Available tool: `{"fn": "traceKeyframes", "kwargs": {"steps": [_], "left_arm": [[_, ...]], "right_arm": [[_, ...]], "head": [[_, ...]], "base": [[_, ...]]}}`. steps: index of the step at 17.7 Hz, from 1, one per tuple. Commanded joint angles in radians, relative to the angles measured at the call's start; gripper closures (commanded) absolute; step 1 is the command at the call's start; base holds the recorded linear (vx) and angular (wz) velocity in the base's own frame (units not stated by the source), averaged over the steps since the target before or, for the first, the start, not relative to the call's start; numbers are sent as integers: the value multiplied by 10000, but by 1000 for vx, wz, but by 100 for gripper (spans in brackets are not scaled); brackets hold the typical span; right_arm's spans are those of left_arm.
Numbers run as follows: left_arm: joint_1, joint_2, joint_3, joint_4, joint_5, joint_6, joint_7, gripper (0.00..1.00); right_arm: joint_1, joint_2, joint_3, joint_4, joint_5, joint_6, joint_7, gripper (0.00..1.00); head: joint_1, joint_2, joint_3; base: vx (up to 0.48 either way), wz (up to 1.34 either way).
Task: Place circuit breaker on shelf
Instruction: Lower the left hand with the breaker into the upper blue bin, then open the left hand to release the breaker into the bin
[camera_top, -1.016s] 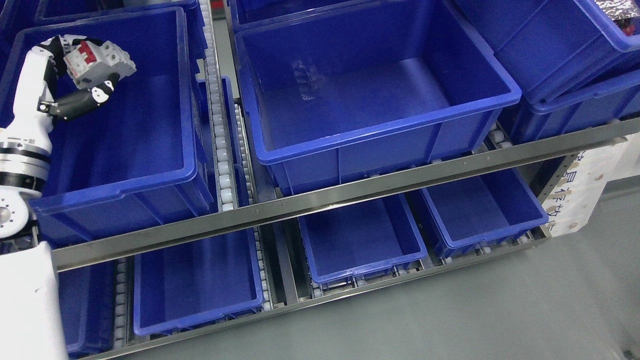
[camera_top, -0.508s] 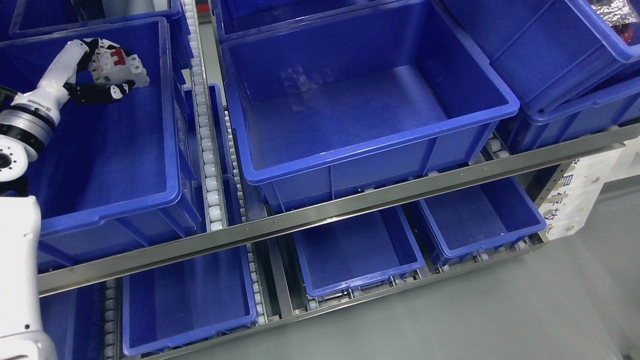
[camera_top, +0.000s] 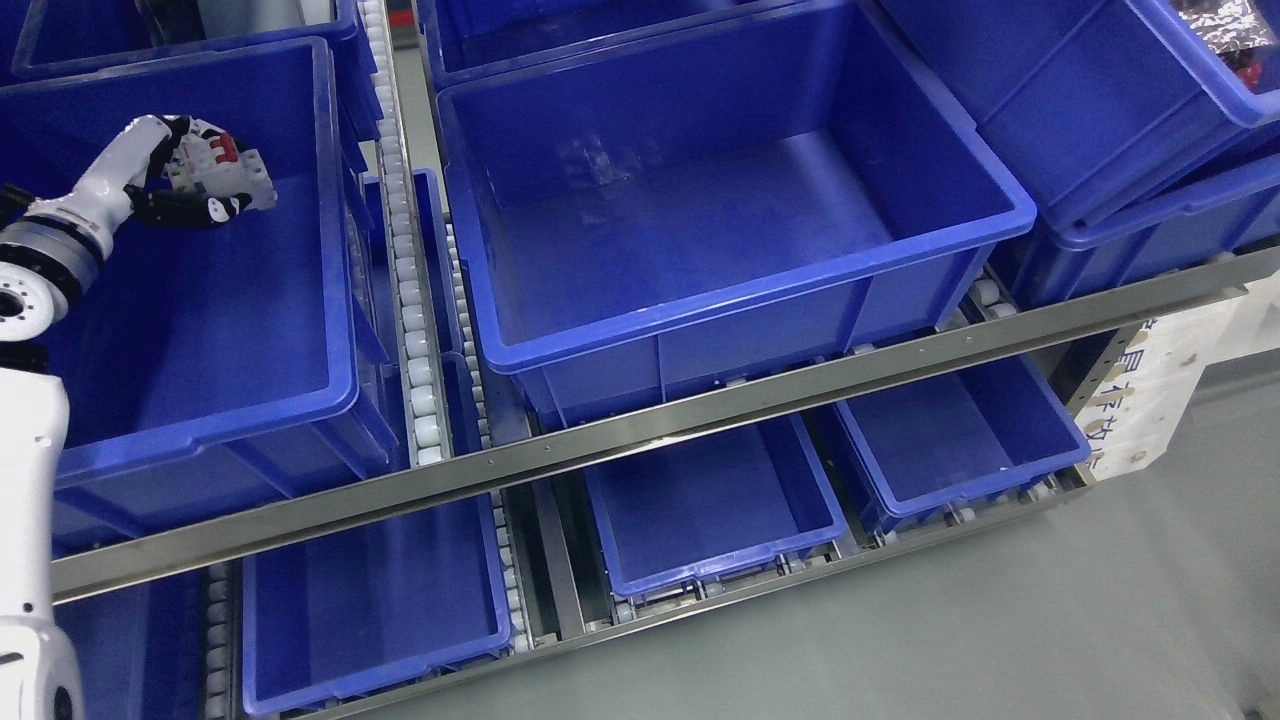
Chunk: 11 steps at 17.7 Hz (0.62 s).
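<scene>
My left hand (camera_top: 195, 180) is shut on a grey circuit breaker (camera_top: 222, 168) with red switches. It holds the breaker inside the large blue bin (camera_top: 345, 300) at the upper left of the shelf, near the bin's far wall and well above its floor. The white forearm (camera_top: 95, 200) comes in from the left edge. My right arm does not show.
A second large blue bin (camera_top: 760, 285) stands in the middle of the upper level, more bins at the upper right (camera_top: 1100, 120). A steel rail (camera_top: 700, 410) runs across the front. Smaller blue bins (camera_top: 710, 500) sit on the lower level. Roller tracks (camera_top: 415, 330) separate the bins.
The camera view has shifted. My left hand has gone deeper and lower into the left bin, still holding the circuit breaker.
</scene>
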<state>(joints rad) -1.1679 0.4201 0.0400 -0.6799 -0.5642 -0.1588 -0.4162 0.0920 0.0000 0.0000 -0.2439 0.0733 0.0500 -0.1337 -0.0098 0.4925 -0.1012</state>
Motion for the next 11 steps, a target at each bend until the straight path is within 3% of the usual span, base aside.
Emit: {"fn": "traceKeyframes", "kwargs": {"steps": [1,6,8,11], "left_arm": [[-301,217,-170,1997,-141,115,66,32],[-423,79,-1,1952,11,85,1382,11],[-897,-593,806,1784,499,69,2514,3],[-1512,-1834,2894,867,2567,69,3302,1]], "right_arm": [[0,-175,199,0,3,298,-28,0],[0,-175,199,0,3,283,-28,0],[0,-175,199,0,3,298,-28,0],[0,-175,199,0,3,298,-13,0]], "head": [[0,0,0],[0,0,0],[0,0,0],[0,0,0]], "base": [[0,0],[0,0],[0,0],[-2,-5]]}}
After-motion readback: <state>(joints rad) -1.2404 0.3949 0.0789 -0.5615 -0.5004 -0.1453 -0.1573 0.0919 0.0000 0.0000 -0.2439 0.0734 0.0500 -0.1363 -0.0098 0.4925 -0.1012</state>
